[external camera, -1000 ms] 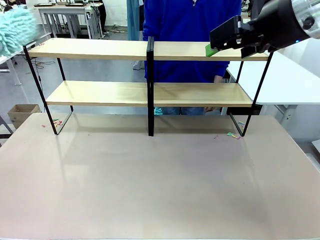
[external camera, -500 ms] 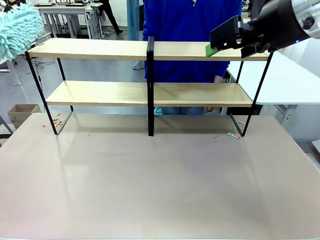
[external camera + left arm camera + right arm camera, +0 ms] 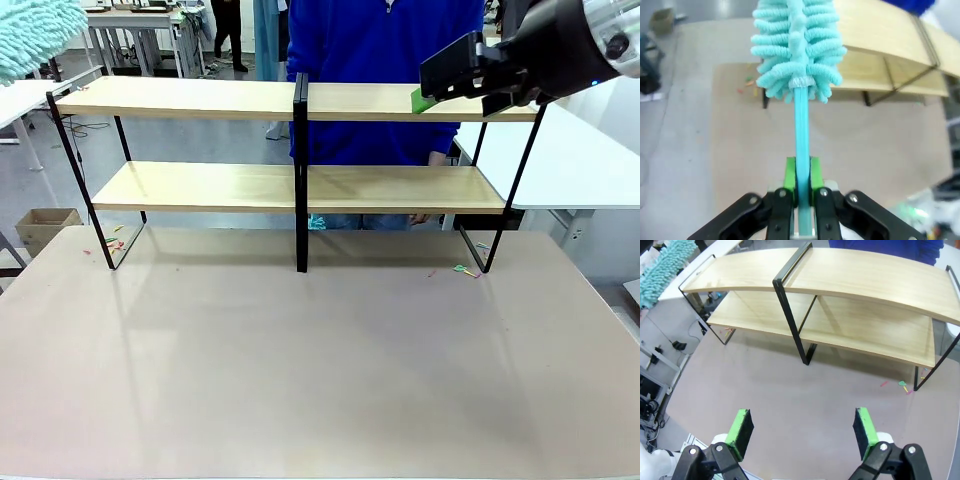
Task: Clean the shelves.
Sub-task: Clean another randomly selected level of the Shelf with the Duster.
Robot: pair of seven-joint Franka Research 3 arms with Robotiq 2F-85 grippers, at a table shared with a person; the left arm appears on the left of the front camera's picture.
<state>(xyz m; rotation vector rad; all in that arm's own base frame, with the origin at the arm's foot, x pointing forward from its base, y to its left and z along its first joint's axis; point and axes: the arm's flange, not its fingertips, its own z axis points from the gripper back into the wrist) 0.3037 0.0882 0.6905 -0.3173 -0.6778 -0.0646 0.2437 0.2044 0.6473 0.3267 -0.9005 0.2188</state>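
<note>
The left hand (image 3: pixel 799 192) is clenched on the duster (image 3: pixel 796 47) handle, raised beyond the shelves' (image 3: pixel 295 100) left end, probably poised to sweep. The shelves stand at the table's (image 3: pixel 320 370) far edge. The right hand (image 3: pixel 805 432) hangs released high on the right, out of the way.

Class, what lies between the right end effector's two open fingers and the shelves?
In the right wrist view, bare tabletop lies between the right end effector and the shelves; small coloured scraps sit near the frame's foot.
</note>
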